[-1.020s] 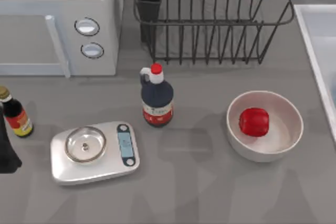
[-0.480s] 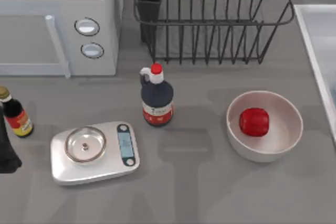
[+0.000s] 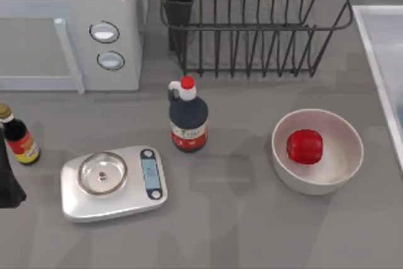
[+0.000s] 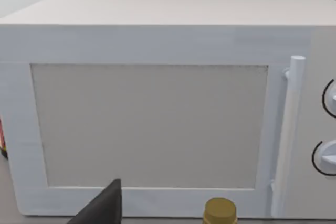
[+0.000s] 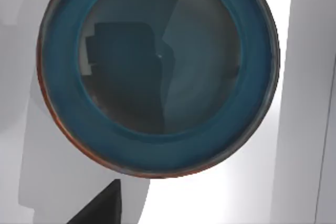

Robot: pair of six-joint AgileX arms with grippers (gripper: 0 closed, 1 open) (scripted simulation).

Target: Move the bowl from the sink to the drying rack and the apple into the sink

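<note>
Right wrist view looks straight down onto the bowl (image 5: 157,72), teal-blue with a reddish edge, sitting in the pale sink (image 5: 304,103); a dark tip of the right hand (image 5: 97,208) pokes in beside the bowl's rim, and I cannot tell whether it is apart or together. Over in the top view, the apple (image 3: 305,146) sits inside the white bowl (image 3: 317,150) on the grey counter (image 3: 239,218), beside the sink's rim. Behind the white bowl stands the drying rack (image 3: 252,23), bare. Left arm (image 3: 9,181) waits beside the scale (image 3: 114,182), its hand's state hidden.
</note>
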